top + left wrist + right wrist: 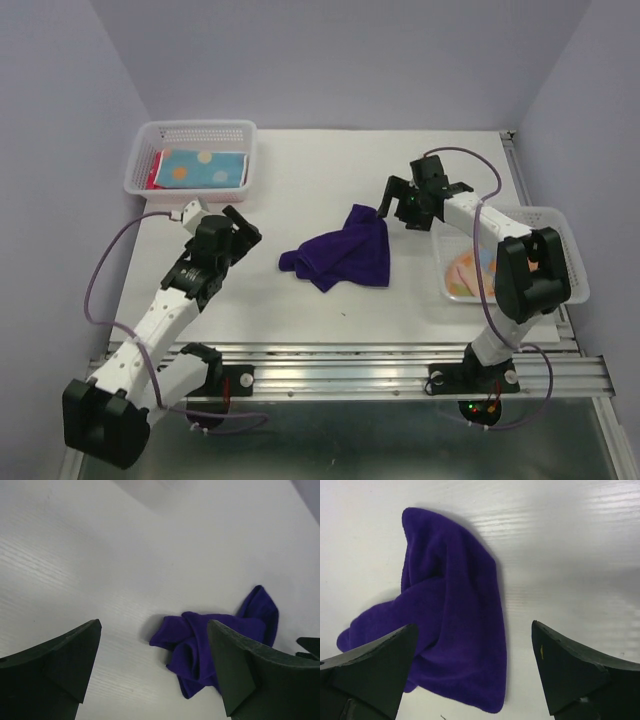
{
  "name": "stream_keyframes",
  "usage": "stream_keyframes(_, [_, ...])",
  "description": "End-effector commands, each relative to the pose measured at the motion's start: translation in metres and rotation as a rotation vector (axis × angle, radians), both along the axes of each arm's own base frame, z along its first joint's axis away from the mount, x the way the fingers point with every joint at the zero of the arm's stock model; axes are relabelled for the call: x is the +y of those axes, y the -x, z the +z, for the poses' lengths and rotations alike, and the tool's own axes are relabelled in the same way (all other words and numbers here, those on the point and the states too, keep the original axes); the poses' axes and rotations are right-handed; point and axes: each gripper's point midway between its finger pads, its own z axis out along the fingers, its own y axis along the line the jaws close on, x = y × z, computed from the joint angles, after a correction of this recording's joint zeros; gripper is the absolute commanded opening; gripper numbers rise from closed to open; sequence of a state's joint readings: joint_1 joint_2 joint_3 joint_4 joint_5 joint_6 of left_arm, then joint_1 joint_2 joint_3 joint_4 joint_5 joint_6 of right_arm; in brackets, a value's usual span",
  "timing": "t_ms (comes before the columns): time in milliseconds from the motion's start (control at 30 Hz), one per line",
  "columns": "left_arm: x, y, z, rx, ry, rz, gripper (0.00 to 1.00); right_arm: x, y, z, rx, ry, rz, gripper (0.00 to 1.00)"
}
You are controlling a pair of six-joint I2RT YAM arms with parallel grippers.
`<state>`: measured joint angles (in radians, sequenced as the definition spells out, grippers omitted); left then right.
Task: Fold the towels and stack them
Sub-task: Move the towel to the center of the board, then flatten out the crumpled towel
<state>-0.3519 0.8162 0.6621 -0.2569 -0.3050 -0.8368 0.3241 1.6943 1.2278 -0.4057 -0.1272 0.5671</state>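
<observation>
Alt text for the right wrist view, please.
A crumpled dark purple soft cloth towel lies on the white table. The right hand is above it, open, with the towel showing between its two black tips.

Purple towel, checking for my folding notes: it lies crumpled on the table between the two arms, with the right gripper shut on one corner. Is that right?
Not quite. The right gripper is open, jaws wide apart above the purple towel, as the right wrist view shows. The rest holds: it lies crumpled on the table.
</observation>
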Motion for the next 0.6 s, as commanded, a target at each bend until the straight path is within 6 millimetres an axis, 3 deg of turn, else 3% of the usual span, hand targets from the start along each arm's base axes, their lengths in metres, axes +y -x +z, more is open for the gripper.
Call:
stream_keyframes(0, [-0.018,-0.012,-0.021,0.074,-0.012,-0.077,0.99,0.023,-0.009,0.089,-0.233,-0.041,0.114,1.00])
stream_keyframes(100, [-0.024,-0.013,-0.038,0.109,-0.007,-0.105,0.99,0.030,0.003,0.097,-0.276,0.040,0.151,1.00])
stream_keyframes(233, [-0.032,-0.009,-0.053,0.133,-0.009,-0.163,0.99,0.061,0.041,0.068,-0.261,0.182,0.232,1.00])
stream_keyframes(267, [-0.034,-0.008,-0.055,0.140,-0.003,-0.175,0.99,0.079,0.056,0.062,-0.263,0.192,0.279,1.00])
stream_keyframes(400, [-0.034,0.001,-0.071,0.165,0.009,-0.181,0.99,0.122,0.085,0.038,-0.285,0.244,0.371,1.00])
stream_keyframes(433, [-0.033,0.002,-0.072,0.165,0.012,-0.177,0.99,0.134,0.092,0.045,-0.307,0.236,0.397,1.00])
stream_keyframes(467, [-0.033,0.003,-0.074,0.169,0.013,-0.172,0.99,0.153,0.108,0.029,-0.284,0.262,0.457,1.00])
stream_keyframes(533, [-0.031,0.004,-0.075,0.171,0.018,-0.159,0.99,0.176,0.111,0.032,-0.305,0.270,0.474,1.00])
stream_keyframes(567, [-0.030,0.005,-0.077,0.177,0.024,-0.148,0.99,0.190,0.121,0.014,-0.279,0.295,0.503,1.00])
